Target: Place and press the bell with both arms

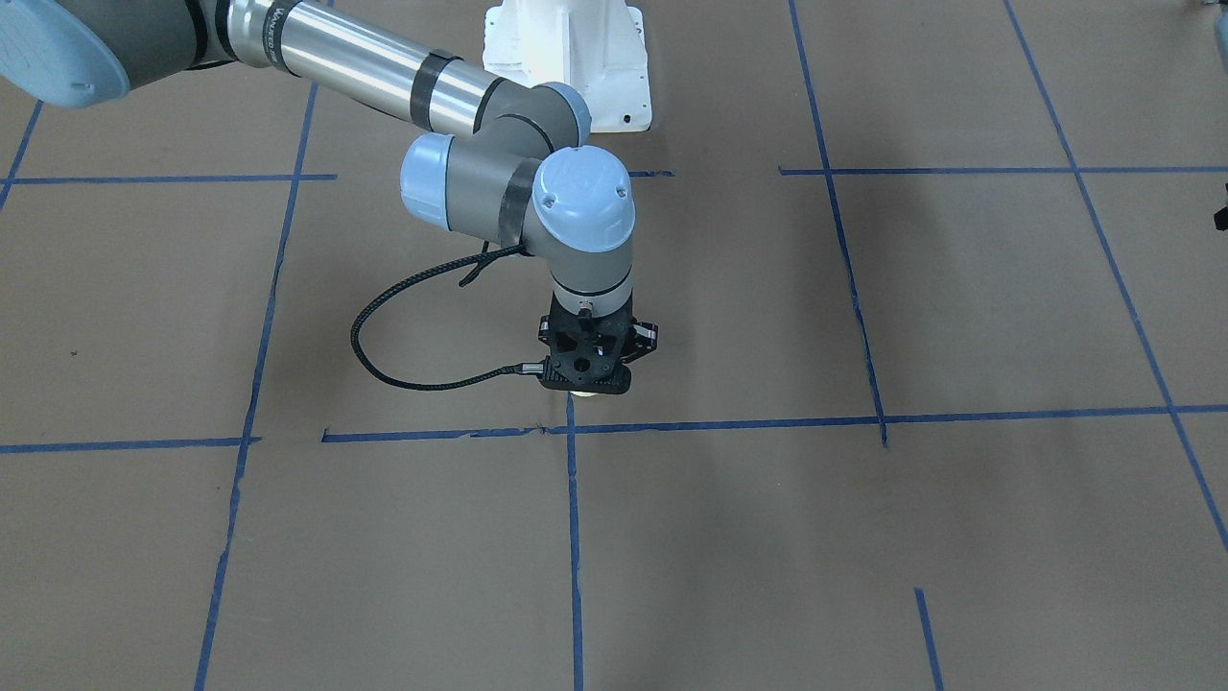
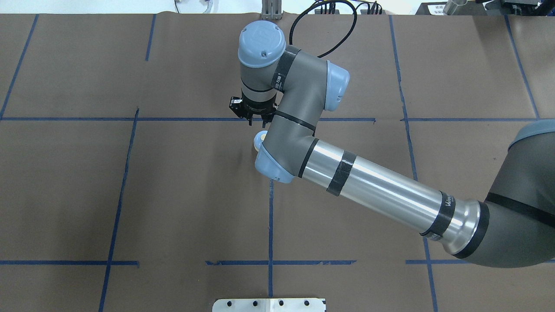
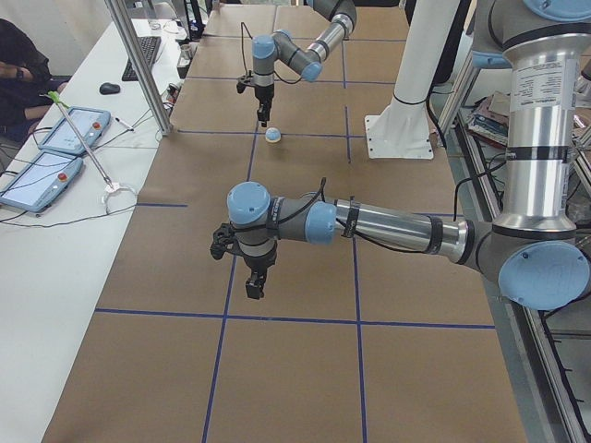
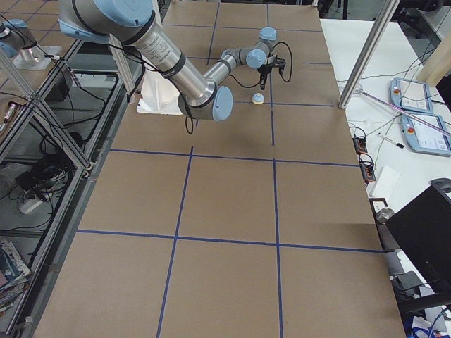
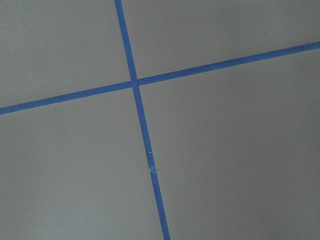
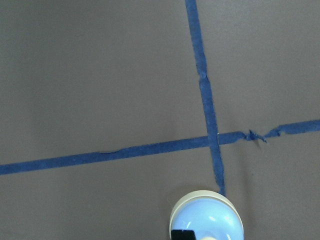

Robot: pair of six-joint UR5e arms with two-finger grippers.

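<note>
Your tabletop (image 2: 65, 195) is brown paper crossed by blue tape lines (image 2: 271, 216). The right arm (image 2: 381, 190) reaches out over its middle, past the white pedestal (image 1: 566, 58), with its wrist turned straight down. The left arm (image 3: 397, 226) is well apart along the tabletop, so the right one is by far the nearer to the work. The right pincer (image 1: 585, 374) points down, and the bell (image 2: 259, 139) stands upright on the tabletop almost straight below it, not touching. The front view shows only a cream sliver peeking out from under the arm, the overhead view shows part of the blue dome, and the side views show a gap between tips and dome. The bell is round, so you have no long axis to line up; what counts is that its top faces up toward the tips. This pincer is nearly closed, and only one dark tip shows at the lower edge of its wrist view. The left pincer (image 3: 254, 284) hangs over bare paper and tape, far to the side of the bell, and whether it is open or closed is unclear. A straight descent looks like the move to come, and nothing shows in its way; the black cable (image 1: 384, 355) loops off beside the right pincer.
</note>
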